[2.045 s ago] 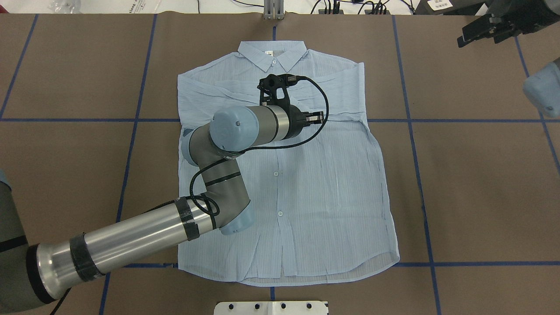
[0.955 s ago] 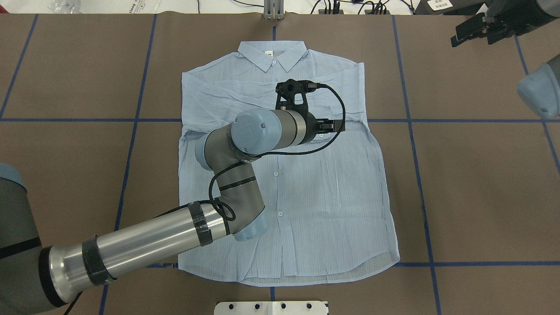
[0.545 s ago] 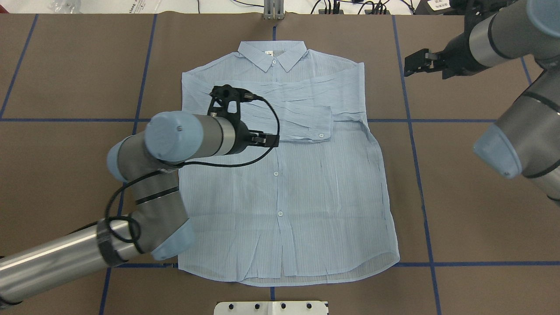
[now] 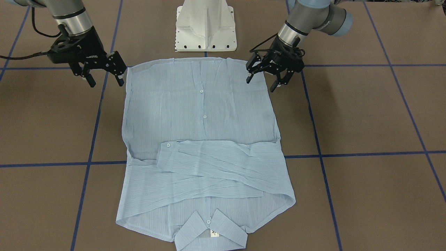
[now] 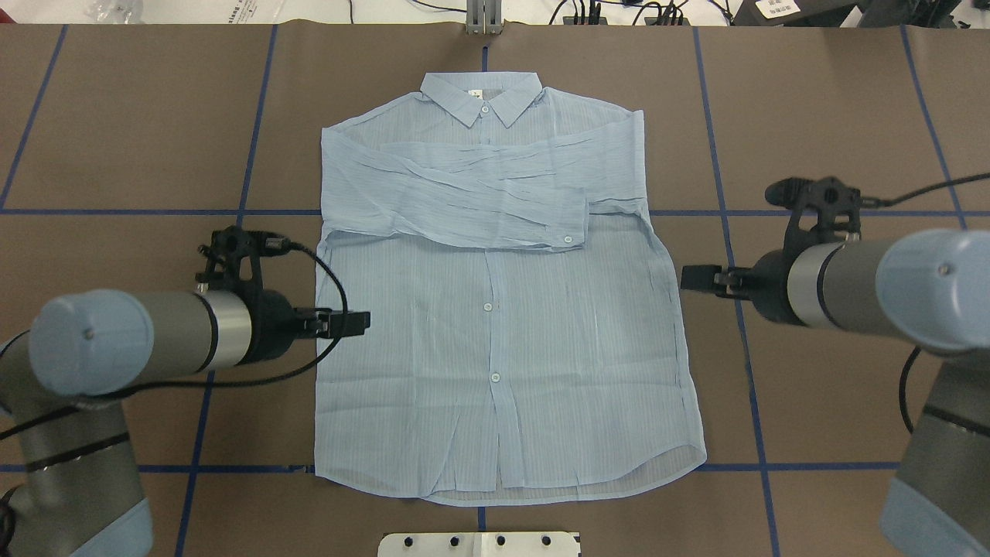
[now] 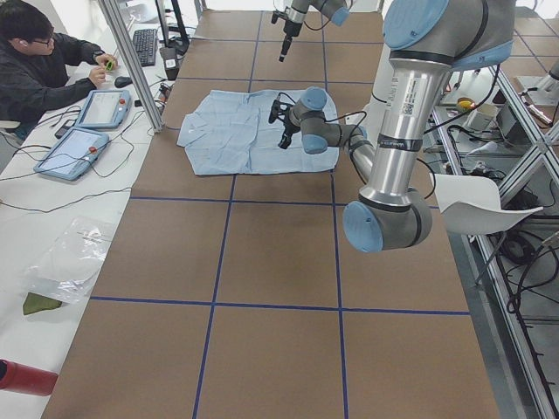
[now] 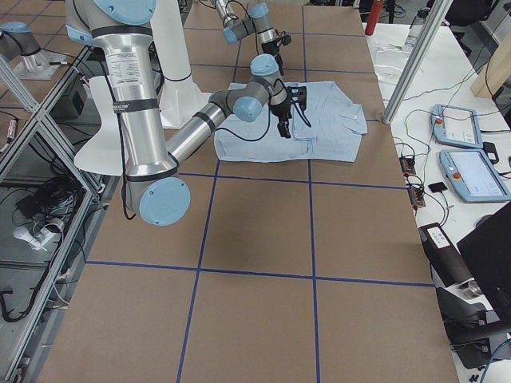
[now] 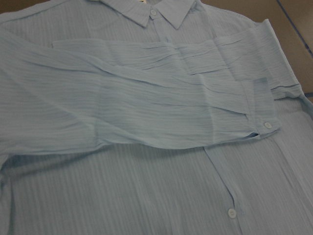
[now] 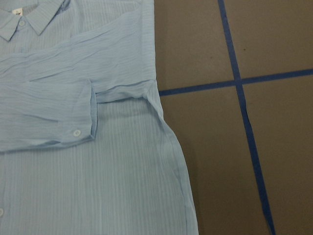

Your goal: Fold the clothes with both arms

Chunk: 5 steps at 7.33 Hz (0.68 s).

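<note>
Shirt: the light blue, finely striped shirt [image 5: 503, 348] lies flat and front-up in the middle of the table, buttoned, with its collar [image 5: 479, 97] at the far edge from the robot and its hem [image 5: 541, 483] nearest the pedestal.
Sleeves: both sleeves [image 5: 464, 197] are folded across the chest, one over the other, in a band just below the collar; the upper one ends in a cuff [image 5: 572, 224] with a white button, short of the shirt's right edge.
Placket: small white buttons [image 5: 488, 307] run down the centre line.
Left gripper: the left gripper [image 4: 260, 82] hangs over the shirt's left side edge, below the sleeve band; its fingers are spread wide and hold nothing.
Right gripper: the right gripper [image 4: 106, 82] hangs just outside the shirt's right side edge, over bare table; its fingers are likewise spread wide with nothing between them.
Arms: the left arm [image 5: 147, 344] and the right arm [image 5: 866, 282] reach inward from opposite sides, roughly level with each other.
Table: a brown surface [image 5: 835, 116] marked into squares by blue tape lines [image 5: 719, 155].
Pedestal: the white base [image 4: 205, 28] stands just behind the hem.
Surroundings: in the left side view a person [image 6: 39, 65] sits at a bench beyond the table's far edge.
</note>
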Available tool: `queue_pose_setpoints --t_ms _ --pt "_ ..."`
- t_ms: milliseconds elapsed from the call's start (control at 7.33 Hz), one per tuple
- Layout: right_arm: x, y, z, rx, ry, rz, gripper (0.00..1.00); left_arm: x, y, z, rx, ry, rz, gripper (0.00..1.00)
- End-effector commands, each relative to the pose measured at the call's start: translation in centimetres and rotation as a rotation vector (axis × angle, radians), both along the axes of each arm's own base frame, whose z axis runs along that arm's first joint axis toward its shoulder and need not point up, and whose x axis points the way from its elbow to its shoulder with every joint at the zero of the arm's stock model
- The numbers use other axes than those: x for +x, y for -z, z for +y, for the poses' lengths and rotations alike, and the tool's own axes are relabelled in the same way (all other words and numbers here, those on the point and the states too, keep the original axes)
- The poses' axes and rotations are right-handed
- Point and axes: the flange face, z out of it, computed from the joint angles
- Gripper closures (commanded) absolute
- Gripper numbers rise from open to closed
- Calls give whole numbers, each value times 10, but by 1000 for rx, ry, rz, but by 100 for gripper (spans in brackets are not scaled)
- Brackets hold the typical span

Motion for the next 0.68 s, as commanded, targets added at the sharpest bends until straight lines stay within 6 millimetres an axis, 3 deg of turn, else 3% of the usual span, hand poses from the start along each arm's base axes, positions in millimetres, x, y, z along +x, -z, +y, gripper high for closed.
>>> queue_pose_setpoints --t_ms 0,136,409,545 --pt "-32 -1 61 -9 -10 -6 0 20 -22 87 -140 -28 7 0" --pt "-37 0 67 -2 -19 -8 0 34 -30 115 -205 -54 -13 1" --pt "-37 -1 67 -3 -20 -5 0 57 -36 144 -292 -44 -90 16" --pt "-37 -1 67 -2 -21 -5 0 61 -41 149 -293 -51 -106 25"
